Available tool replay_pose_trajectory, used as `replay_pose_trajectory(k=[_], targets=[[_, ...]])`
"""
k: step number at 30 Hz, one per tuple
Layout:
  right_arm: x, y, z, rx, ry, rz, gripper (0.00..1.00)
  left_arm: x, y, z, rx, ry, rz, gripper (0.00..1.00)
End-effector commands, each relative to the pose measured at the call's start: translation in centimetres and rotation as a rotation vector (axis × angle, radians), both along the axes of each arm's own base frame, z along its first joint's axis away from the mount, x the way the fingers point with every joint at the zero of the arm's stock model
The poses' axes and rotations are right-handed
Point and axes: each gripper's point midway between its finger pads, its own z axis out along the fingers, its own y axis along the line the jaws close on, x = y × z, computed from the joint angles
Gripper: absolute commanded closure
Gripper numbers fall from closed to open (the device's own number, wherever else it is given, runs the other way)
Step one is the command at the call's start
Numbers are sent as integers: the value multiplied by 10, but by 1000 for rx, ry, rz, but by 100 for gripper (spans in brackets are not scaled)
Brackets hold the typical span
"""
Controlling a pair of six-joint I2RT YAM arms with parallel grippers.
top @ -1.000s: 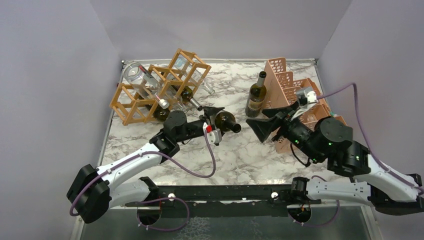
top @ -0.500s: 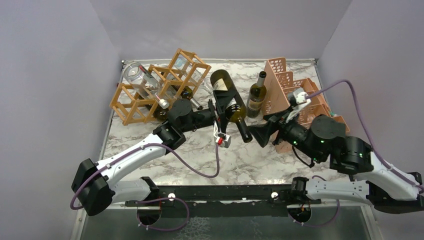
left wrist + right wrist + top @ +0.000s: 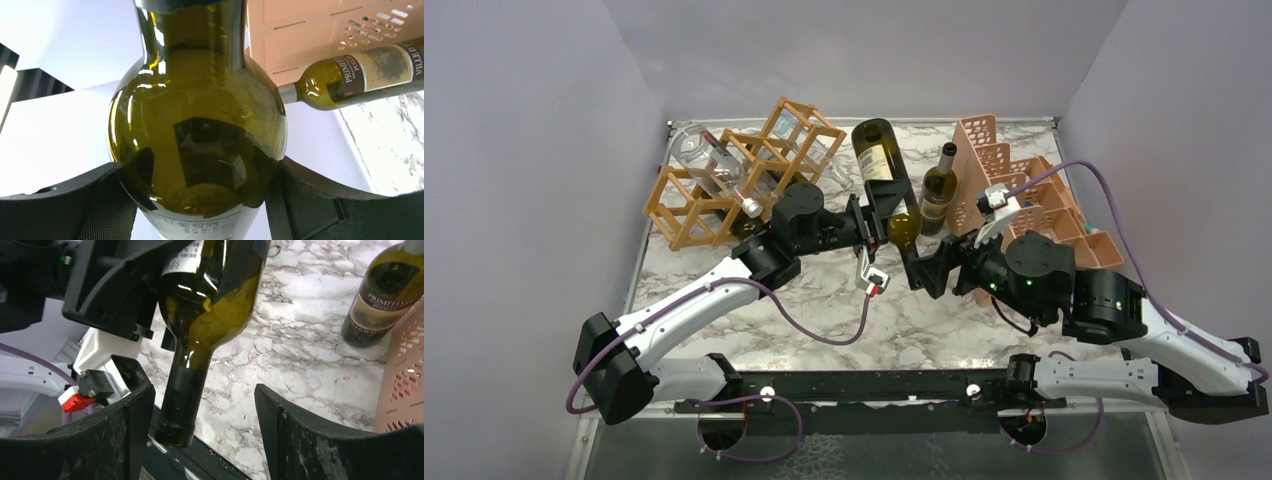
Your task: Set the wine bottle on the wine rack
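With my left hand (image 3: 865,213) pinching the wine bottle (image 3: 876,160), I centre my spread right hand (image 3: 202,392) round its neck before closing.

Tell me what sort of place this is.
Probably a robotics lab test cell, not a cellar: plain lilac walls box in a marble-print table, with a wine rack and pink crate as props.

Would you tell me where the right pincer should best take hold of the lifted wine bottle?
Probably the dark neck, coming from its mouth end. The left pincer clamps the wide body of the wine bottle, while the slim neck juts free toward the open right pincer, narrow enough to fit between its fingers.
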Motion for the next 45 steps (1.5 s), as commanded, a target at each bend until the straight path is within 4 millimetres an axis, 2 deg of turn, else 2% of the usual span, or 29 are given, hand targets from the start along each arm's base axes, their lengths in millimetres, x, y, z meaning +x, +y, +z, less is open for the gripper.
replay_pose_trajectory(k=[1, 5, 9, 16, 29, 31, 34, 35, 36, 39, 40, 41, 42, 45], targets=[[4, 3, -26, -52, 65, -55, 27, -9, 2, 58, -58, -228, -3, 100], [6, 12, -42, -112, 118, -76, 36, -9, -7, 52, -11, -272, -4, 100], [8, 12, -60, -171, 161, -121, 44, -7, -13, 45, 13, -280, -5, 100], [13, 21, -82, -186, 185, -152, 48, -8, -14, 37, 26, -271, -11, 100], [22, 24, -94, -198, 171, -203, 56, -33, -17, 35, 9, -269, -64, 100], [25, 22, -93, -196, 161, -218, 63, -35, -18, 35, 6, -263, -71, 100], [27, 19, -88, -188, 143, -231, 84, -37, -18, 37, -11, -265, -71, 100], [27, 18, -86, -185, 134, -228, 91, -37, -18, 37, -17, -267, -70, 97], [28, 17, -84, -178, 123, -226, 96, -37, -17, 38, -25, -269, -69, 89], [29, 13, -78, -170, 90, -220, 99, -39, -16, 39, -62, -265, -70, 53], [30, 12, -76, -169, 77, -217, 99, -40, -16, 39, -72, -262, -76, 44], [30, 10, -74, -162, 66, -220, 99, -40, -16, 39, -77, -261, -77, 9], [31, 7, -71, -156, 54, -226, 99, -39, -15, 38, -75, -252, -74, 2], [35, -2, -64, -136, 24, -259, 99, -37, -13, 37, -80, -223, -58, 1]])
